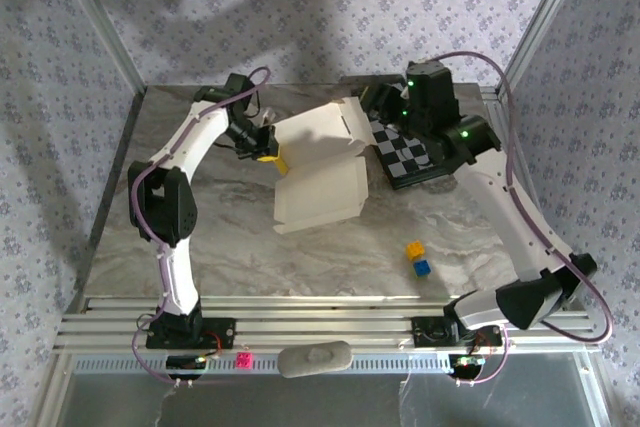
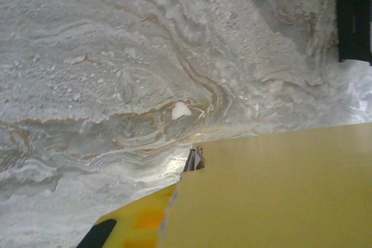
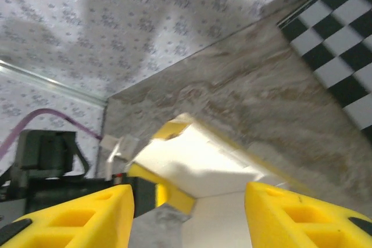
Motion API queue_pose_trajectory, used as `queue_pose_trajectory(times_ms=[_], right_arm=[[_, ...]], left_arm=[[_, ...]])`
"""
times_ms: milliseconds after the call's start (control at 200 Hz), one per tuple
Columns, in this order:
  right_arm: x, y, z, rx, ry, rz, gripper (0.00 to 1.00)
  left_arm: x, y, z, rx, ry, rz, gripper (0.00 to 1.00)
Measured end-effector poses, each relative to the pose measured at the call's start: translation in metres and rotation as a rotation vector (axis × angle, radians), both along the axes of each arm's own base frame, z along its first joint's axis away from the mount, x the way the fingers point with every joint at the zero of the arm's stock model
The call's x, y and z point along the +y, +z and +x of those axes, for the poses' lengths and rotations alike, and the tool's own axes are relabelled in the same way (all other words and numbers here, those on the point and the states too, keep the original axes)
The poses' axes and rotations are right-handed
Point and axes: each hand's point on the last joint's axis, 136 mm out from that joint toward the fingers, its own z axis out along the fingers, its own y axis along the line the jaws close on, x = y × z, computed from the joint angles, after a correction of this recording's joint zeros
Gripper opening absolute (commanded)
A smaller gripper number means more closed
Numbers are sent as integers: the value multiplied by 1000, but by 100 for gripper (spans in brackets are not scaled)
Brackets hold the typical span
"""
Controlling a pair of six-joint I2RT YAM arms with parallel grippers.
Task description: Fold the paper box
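The paper box (image 1: pixel 320 172) lies half-open in the middle of the table, its whitish inside up and its rear panel raised. My left gripper (image 1: pixel 264 150) is shut on the box's left edge. In the left wrist view the yellow cardboard (image 2: pixel 279 190) covers the lower right, clamped at my left gripper (image 2: pixel 187 169). My right gripper (image 1: pixel 373 105) hovers at the box's far right corner. In the right wrist view its yellow fingers (image 3: pixel 75 216) stand apart, and my right gripper (image 3: pixel 189 216) is open. The raised panel (image 3: pixel 197 161) lies beyond it, not between the fingers.
A black-and-white chequered board (image 1: pixel 410 152) lies right of the box, under the right arm. A small yellow cube (image 1: pixel 414 248) and a blue cube (image 1: pixel 422 267) sit on the marble table (image 1: pixel 220 247) near the front right. Metal frame posts and patterned walls close in the sides.
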Motion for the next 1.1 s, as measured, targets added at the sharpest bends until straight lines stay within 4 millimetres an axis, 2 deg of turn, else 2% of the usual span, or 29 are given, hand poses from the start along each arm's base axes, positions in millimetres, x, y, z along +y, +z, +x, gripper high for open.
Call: queue_pose_trajectory(times_ms=[140,280,435,575,740,1099], right_arm=[[28,-5,12,89,-9,33,50],[39,-22,34,159,-28,3,43],[46,-42,47,235,-30,-49,38],[46,-57,46,285,-25,-92,38],[45,-66,44,312,-17,-114,37],[53,-93,53,371,9,-155,38]], left_arm=[[2,-3,-6,1,28,82,0],[2,-6,-12,7,37,147,0],[4,-8,-17,12,43,187,0],[9,-5,-17,4,52,206,0],[10,0,-18,-12,53,216,0],[7,-1,-25,-7,35,243,0]])
